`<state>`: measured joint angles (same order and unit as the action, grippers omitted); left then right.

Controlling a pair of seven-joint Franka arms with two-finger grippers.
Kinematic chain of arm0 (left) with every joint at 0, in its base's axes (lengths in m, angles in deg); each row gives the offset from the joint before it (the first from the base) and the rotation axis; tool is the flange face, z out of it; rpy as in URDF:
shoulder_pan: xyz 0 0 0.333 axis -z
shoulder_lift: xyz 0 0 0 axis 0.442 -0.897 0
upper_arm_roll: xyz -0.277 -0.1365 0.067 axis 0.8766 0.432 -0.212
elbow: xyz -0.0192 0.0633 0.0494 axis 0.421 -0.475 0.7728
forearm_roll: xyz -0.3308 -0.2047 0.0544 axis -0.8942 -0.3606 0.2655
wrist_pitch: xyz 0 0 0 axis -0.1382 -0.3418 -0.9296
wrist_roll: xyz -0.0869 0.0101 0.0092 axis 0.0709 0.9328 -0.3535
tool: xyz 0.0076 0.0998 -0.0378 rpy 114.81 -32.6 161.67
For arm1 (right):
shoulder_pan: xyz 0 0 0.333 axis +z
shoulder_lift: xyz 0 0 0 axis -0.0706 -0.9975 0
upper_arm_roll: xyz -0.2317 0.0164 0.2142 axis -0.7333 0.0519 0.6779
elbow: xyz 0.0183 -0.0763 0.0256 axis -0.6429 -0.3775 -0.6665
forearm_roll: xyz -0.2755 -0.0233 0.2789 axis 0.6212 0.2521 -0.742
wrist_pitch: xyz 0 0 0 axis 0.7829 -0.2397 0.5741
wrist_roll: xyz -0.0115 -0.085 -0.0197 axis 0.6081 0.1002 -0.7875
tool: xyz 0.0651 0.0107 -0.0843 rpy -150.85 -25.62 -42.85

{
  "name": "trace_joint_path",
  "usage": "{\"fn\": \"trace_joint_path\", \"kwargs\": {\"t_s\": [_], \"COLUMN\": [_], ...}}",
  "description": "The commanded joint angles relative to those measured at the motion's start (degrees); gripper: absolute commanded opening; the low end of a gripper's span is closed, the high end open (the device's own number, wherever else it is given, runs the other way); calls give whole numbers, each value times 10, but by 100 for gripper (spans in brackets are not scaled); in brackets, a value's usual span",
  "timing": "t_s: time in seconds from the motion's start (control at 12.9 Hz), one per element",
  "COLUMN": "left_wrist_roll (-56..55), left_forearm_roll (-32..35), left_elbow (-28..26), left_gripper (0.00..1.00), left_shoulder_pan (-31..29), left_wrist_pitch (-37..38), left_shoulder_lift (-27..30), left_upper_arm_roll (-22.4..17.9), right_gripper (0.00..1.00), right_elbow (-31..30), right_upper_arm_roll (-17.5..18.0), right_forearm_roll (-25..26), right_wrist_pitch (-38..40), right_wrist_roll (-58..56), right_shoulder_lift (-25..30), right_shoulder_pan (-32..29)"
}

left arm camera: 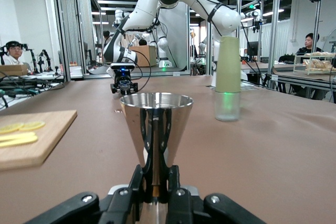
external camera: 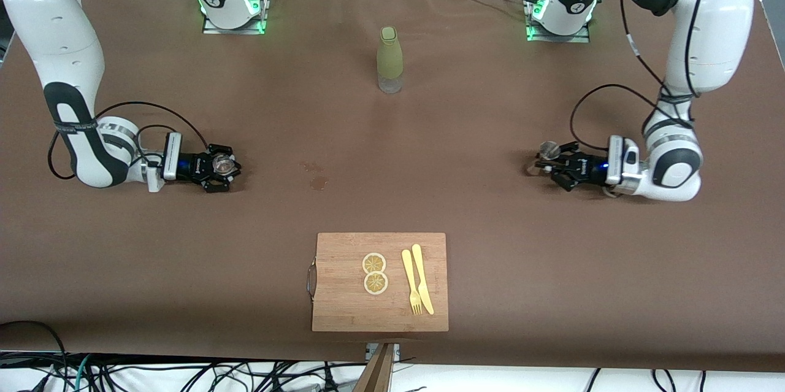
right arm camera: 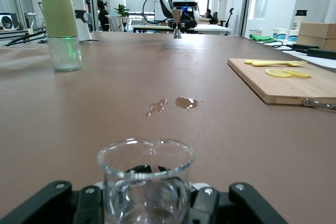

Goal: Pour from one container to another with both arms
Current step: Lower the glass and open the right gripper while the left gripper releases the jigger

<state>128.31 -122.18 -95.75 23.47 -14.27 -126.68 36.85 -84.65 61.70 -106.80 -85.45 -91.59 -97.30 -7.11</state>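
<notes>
- Your left gripper (external camera: 546, 166) is low over the brown table (external camera: 490, 257), well in from the edge, in the left arm's half. Its fingers (left arm camera: 137, 184) are pinching the narrow middle of the small shiny silver metal cup shaped like an hourglass (left arm camera: 156, 129). The cup stands straight up.
- Your right gripper (external camera: 228, 166) is low over the table too, well in from the edge, in the right arm's half. Its fingers are pressed tight on the tiny round clear glass (right arm camera: 145, 179), which stands straight up.
- The two grippers are well apart, each in its own half of the table.
- The tall green bottle with a clear bottom (external camera: 389, 59) stands between the two arm bases, toward the table edge where the bases are.
- Small wet spots (external camera: 316, 176) lie on the middle of the table.
- The wooden cutting board (external camera: 343, 300) lies at the table edge nearest the front camera. Two lemon slices (external camera: 375, 273), a yellow fork (external camera: 410, 281) and a yellow knife (external camera: 422, 278) lie on it.
</notes>
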Motion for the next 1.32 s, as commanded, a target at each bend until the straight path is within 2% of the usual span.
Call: {"fn": "trace_joint_path", "kwargs": {"t_s": [0.0,0.16,0.31,0.7,0.85,1.24], "left_wrist_roll": [84,107,140,192,202,210], "left_forearm_roll": [38,39,43,43,43,41], "left_elbow": [-19,-13,-12,-2,2,14], "left_gripper": [0,0,0,0,0,0], "left_shoulder_pan": [-16,-27,-29,-33,-33,-36], "left_wrist_pitch": [26,33,39,51,52,51], "left_shoulder_lift": [16,10,0,-40,-49,-80], "left_upper_arm_roll": [-23,-41,-49,-63,-63,-63], "right_gripper": [13,17,100,100,100,100], "right_elbow": [34,34,30,9,-5,-78], "right_upper_arm_roll": [16,16,16,12,9,-11], "right_forearm_roll": [-15,-15,-15,-5,15,71], "right_wrist_pitch": [-1,-3,-3,-30,-50,-95], "right_wrist_roll": [-64,-64,-57,-50,-49,-13], "right_shoulder_lift": [-35,-35,-31,-7,9,109], "right_shoulder_pan": [-3,-3,-4,-19,-28,-40]}}
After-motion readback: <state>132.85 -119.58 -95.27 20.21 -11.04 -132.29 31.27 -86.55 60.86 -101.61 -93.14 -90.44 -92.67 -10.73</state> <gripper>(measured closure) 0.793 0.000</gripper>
